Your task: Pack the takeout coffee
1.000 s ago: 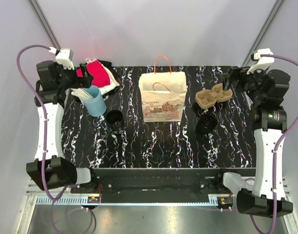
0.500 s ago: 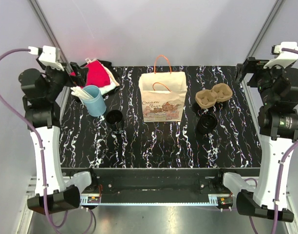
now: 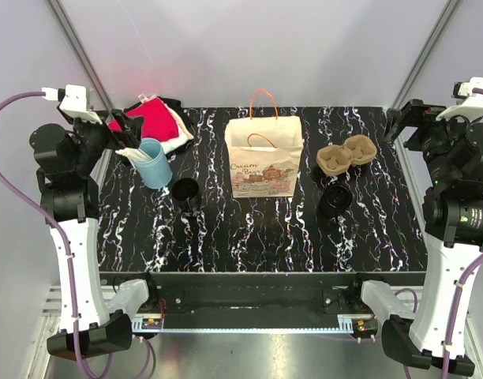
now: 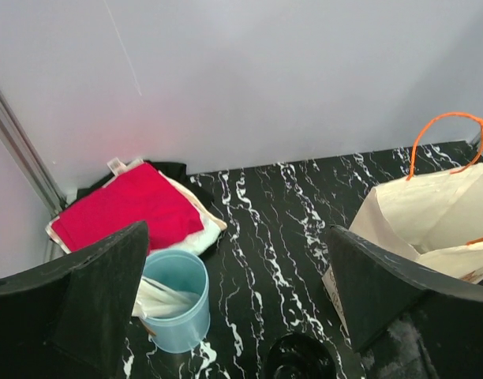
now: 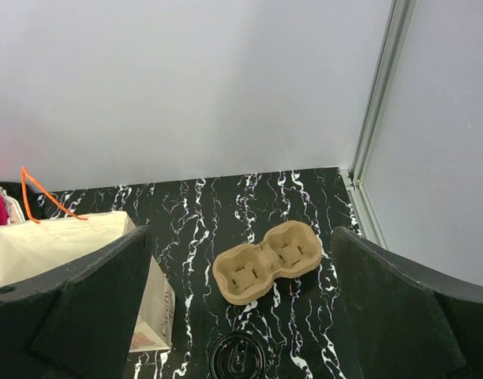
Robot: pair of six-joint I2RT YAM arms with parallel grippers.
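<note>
A paper bag (image 3: 262, 162) with orange handles stands open at the table's middle back. A brown cardboard cup carrier (image 3: 346, 155) lies to its right, with a black lidded cup (image 3: 335, 199) in front of it. A black open cup (image 3: 185, 190) stands left of the bag. My left gripper (image 3: 115, 130) is open and empty, raised at the far left; its view shows the black cup (image 4: 301, 359) and the bag (image 4: 431, 213). My right gripper (image 3: 403, 122) is open and empty, raised at the far right, above the carrier (image 5: 265, 260) and the lidded cup (image 5: 237, 357).
A light blue tumbler (image 3: 153, 163) holding white wrapped sticks stands at the back left, also in the left wrist view (image 4: 174, 312). A pile of red and white cloths (image 3: 156, 122) lies behind it. Metal frame posts (image 3: 76, 47) and walls close in the table.
Both arms have lifted and drawn outward to the table's sides. The left gripper is still up near the tumbler; the right gripper left the carrier area. The objects have not moved.
</note>
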